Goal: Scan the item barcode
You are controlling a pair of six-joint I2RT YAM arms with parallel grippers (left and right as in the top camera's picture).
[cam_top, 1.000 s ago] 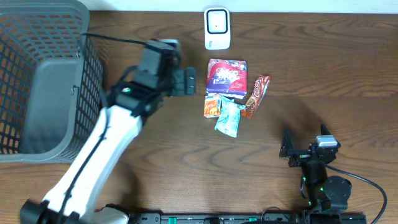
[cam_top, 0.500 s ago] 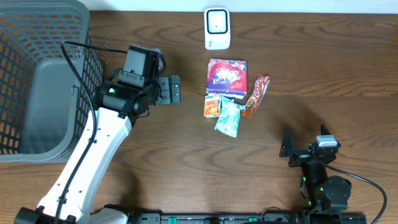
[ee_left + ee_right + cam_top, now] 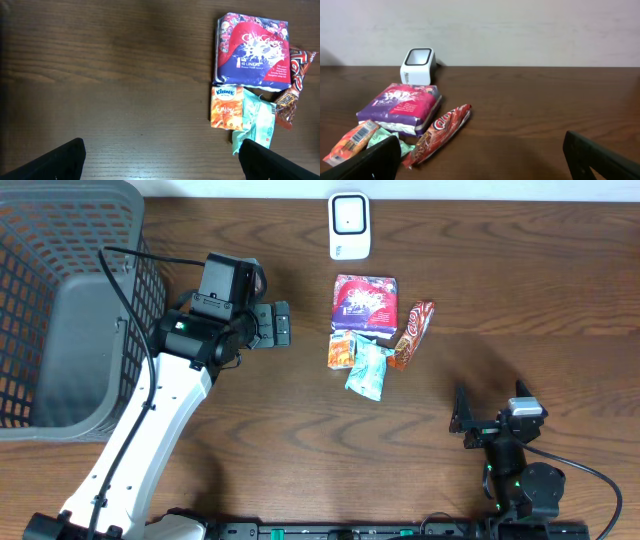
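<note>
Four items lie in a cluster mid-table: a purple liner pack (image 3: 364,303) (image 3: 251,47) (image 3: 400,107), an orange Kleenex pack (image 3: 341,350) (image 3: 226,106), a mint green pack (image 3: 367,370) (image 3: 259,120) and a red snack wrapper (image 3: 411,334) (image 3: 437,135). A white scanner (image 3: 349,225) (image 3: 418,66) stands behind them at the table's far edge. My left gripper (image 3: 283,324) (image 3: 162,167) hovers open and empty left of the cluster. My right gripper (image 3: 462,420) (image 3: 482,160) rests open and empty near the front right, facing the items.
A large grey mesh basket (image 3: 140,290) fills the left side of the table, beside the left arm. A black cable runs from the basket's edge to the left arm. Bare brown wood lies between the two grippers.
Over the last second my left arm has pulled back to the left, away from the item cluster, then held still. The right arm and the items have not moved.
</note>
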